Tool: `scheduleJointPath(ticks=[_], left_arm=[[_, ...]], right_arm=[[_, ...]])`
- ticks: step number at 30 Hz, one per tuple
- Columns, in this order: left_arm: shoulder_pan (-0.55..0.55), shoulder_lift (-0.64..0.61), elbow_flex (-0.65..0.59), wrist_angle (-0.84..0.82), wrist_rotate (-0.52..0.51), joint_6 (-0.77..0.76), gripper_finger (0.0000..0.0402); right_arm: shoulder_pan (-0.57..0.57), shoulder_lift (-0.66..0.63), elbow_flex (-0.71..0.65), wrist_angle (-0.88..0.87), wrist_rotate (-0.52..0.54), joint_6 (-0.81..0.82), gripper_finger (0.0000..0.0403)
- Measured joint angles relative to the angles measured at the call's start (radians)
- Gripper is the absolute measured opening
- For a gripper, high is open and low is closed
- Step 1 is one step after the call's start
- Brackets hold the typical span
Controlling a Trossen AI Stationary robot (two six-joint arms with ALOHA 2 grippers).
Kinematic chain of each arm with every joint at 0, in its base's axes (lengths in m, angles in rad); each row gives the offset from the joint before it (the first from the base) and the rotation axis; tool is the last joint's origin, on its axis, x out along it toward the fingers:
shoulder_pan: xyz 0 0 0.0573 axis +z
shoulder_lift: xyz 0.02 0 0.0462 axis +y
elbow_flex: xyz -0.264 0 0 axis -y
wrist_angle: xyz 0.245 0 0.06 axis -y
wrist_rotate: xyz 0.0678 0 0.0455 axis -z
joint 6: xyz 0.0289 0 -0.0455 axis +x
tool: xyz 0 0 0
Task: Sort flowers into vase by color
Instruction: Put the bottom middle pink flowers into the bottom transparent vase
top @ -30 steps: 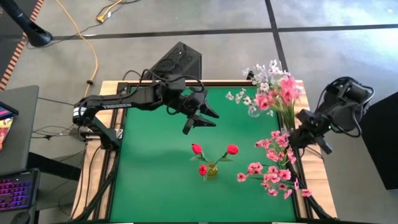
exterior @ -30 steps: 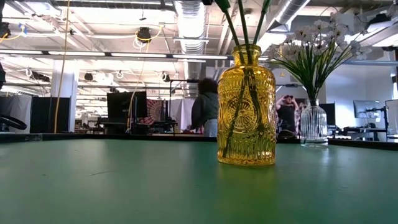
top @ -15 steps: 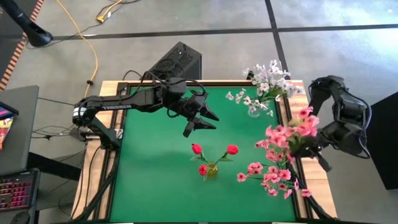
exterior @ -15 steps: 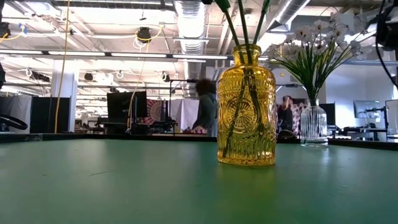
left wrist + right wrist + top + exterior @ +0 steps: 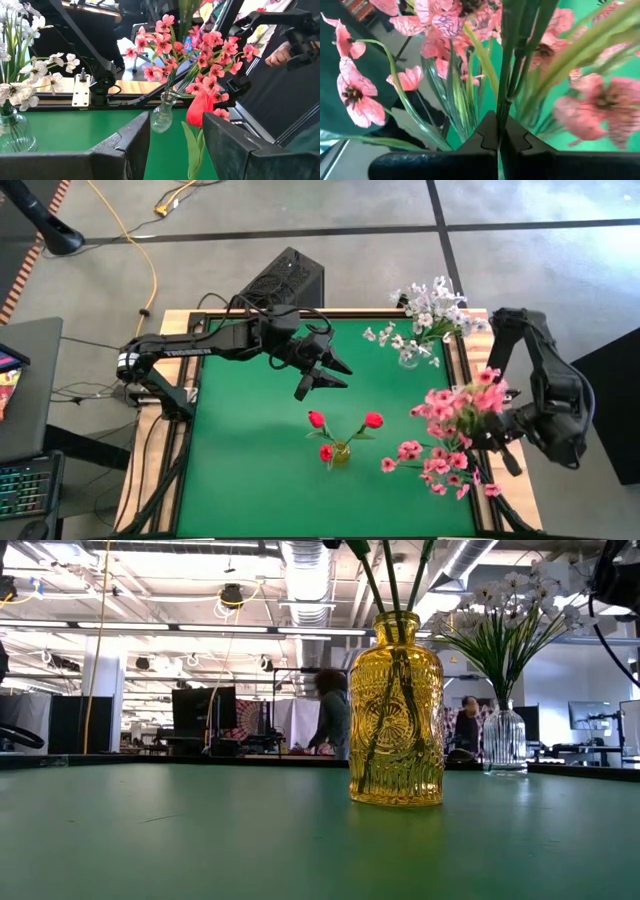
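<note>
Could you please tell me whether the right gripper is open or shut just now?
Shut: in the right wrist view the right gripper has its fingers pressed together on the green stem of a pink flower spray.

You see a pink spray [image 5: 462, 404] held aloft at right, red buds [image 5: 345, 423] in yellow vase, white sprays [image 5: 425, 308] in clear vase.

yellow vase [image 5: 396, 725] blooms cut off above, right claw [image 5: 487, 432] hidden behind pink sprays [image 5: 455, 408]

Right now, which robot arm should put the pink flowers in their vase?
The right one, most likely. Its hand is already shut on a pink spray, near the vase with pink flowers. The left hand is open and empty, farther away.
</note>
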Motion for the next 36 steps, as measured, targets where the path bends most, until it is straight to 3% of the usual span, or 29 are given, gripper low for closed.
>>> scheduleJointPath(ticks=[8,15,26,36], left_arm=[[0.002,0.000,0.000,0.000,0.000,0.000,0.0169],[0.002,0.000,0.000,-0.014,0.000,-0.001,0.0169],[0.002,0.001,0.000,-0.018,0.001,-0.028,0.0169],[0.002,0.001,0.000,-0.013,0.000,-0.029,0.0169]], right_arm=[[0.011,0.101,0.000,-0.018,0.036,0.016,0.0023],[0.011,0.179,-0.036,-0.111,0.037,0.191,0.0024],[0.016,0.298,-0.064,-0.083,0.038,0.253,0.0025],[0.071,0.381,-0.064,-0.150,0.020,0.485,0.0029]])
